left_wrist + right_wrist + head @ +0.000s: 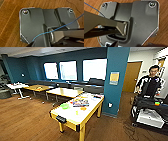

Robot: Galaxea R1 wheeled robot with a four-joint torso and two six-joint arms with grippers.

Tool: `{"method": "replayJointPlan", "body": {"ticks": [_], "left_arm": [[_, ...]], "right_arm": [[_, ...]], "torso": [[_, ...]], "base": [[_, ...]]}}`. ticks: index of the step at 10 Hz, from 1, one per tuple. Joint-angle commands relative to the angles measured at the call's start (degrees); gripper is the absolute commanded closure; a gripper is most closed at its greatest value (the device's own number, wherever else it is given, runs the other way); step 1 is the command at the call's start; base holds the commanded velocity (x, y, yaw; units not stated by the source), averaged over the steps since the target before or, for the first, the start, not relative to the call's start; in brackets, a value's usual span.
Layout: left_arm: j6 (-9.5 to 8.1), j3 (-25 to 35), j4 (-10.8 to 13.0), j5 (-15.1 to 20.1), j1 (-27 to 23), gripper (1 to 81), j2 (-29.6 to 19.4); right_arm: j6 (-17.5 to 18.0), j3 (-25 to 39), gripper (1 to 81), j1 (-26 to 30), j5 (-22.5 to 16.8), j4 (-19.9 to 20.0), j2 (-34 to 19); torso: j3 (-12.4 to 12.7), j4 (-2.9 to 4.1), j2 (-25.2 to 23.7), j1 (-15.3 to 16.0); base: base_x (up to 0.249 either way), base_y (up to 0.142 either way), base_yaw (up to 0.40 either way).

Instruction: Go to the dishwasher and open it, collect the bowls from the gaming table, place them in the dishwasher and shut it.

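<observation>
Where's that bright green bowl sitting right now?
In the head view, the green bowl sits on the yellow-rimmed gaming table, near its left edge, just left of a colourful flat board.

Small items on gaming table (75, 118) too blurred to identify

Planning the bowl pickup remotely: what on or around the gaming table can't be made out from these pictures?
- Bowls: one lime green bowl shows on the gaming table in the head view; any others are too blurred to count.
- The small items beside it: too blurred to identify.
- Both pincers: in the wrist views only parts of the fingers show, so open or shut is unknown.
</observation>
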Motion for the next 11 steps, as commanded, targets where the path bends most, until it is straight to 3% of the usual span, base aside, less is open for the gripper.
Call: {"method": "replayJointPlan", "body": {"ticks": [1, 8, 11], "left_arm": [[0.21, -0.1, -0.2, 2.7, -2.6, 1.0, -0.2], [0.21, -0.1, -0.1, 2.7, -2.6, 1.0, -0.2], [0.21, -0.1, -0.1, 2.7, -2.6, 1.0, -0.1]], "right_arm": [[-0.2, 0.2, 1.0, 2.5, -2.6, -0.2, 0.3], [-0.2, 0.2, 1.0, 2.6, -2.7, -0.2, 0.4], [-0.2, 0.2, 1.0, 2.7, -2.7, -0.2, 0.3]], "torso": [[0.0, 0.00, 0.0, 0.0], [0.0, 0.00, 0.0, 0.0], [0.0, 0.00, 0.0, 0.0]], "base": [[0.077, 0.077, 0.000], [0.075, 0.076, 0.000], [0.102, 0.000, 0.000]]}}
